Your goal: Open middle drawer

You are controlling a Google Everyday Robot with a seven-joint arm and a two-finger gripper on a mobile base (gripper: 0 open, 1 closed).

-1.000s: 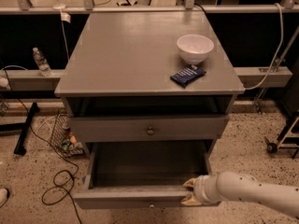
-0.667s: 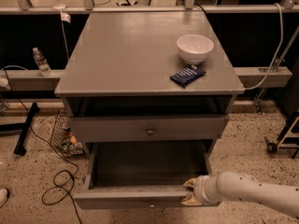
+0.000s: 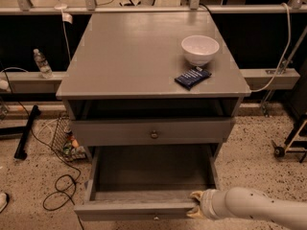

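The grey cabinet (image 3: pixel 153 80) has a shut top drawer (image 3: pixel 120 132) with a round knob under a dark recess. Below it the middle drawer (image 3: pixel 129 210) stands pulled far out toward me. Its inside is empty, and its small knob (image 3: pixel 154 218) shows at the bottom edge of the view. My gripper (image 3: pixel 194 206) comes in from the lower right on a white arm (image 3: pixel 254 207). It rests at the top edge of the middle drawer's front, right of the knob. The lowest drawer is out of view.
A white bowl (image 3: pixel 200 49) and a dark blue packet (image 3: pixel 192 77) lie on the cabinet top at the right. A water bottle (image 3: pixel 41 63) stands on a ledge at the left. Cables (image 3: pixel 60 188) and a wire basket (image 3: pixel 64 138) lie on the floor to the left. A wheeled stand (image 3: pixel 290 138) is at the right.
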